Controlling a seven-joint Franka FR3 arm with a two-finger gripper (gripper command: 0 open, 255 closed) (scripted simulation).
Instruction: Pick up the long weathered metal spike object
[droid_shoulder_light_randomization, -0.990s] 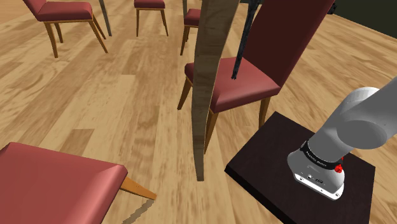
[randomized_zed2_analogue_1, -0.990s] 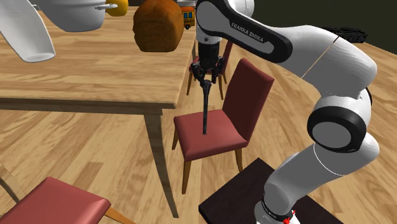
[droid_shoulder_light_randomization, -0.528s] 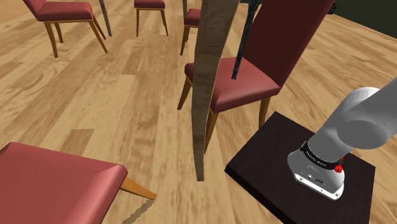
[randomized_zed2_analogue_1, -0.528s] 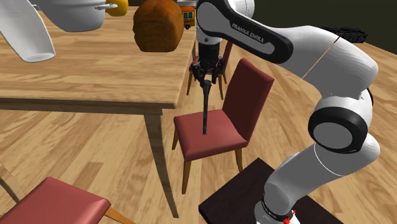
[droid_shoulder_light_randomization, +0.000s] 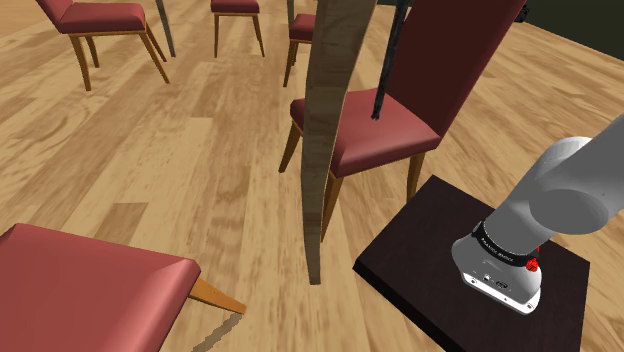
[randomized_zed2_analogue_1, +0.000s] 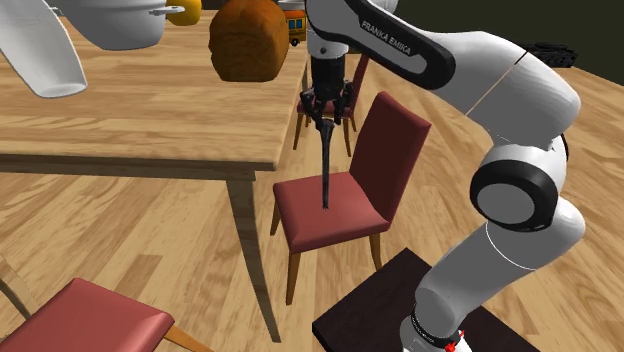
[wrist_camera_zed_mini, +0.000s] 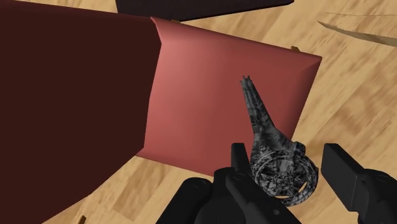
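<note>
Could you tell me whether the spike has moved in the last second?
Yes. In the shoulder view, the spike has shifted slightly up and right against the red chair seat.

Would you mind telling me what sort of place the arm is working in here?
Probably a home dining room: a wooden table carrying a bread loaf, red-seated chairs beside it, and plank flooring.

1. In the shoulder view, the spike (droid_shoulder_light_randomization: 386, 75) has its top end cut off by the top edge.
2. The table leg (droid_shoulder_light_randomization: 325, 130) hides part of the red chair (droid_shoulder_light_randomization: 390, 135) seat's edge.
3. The white arm (droid_shoulder_light_randomization: 575, 180) is cut off at the right edge.
4. In the second exterior view, the gripper (randomized_zed2_analogue_1: 326, 116) covers part of the spike's top.
</note>
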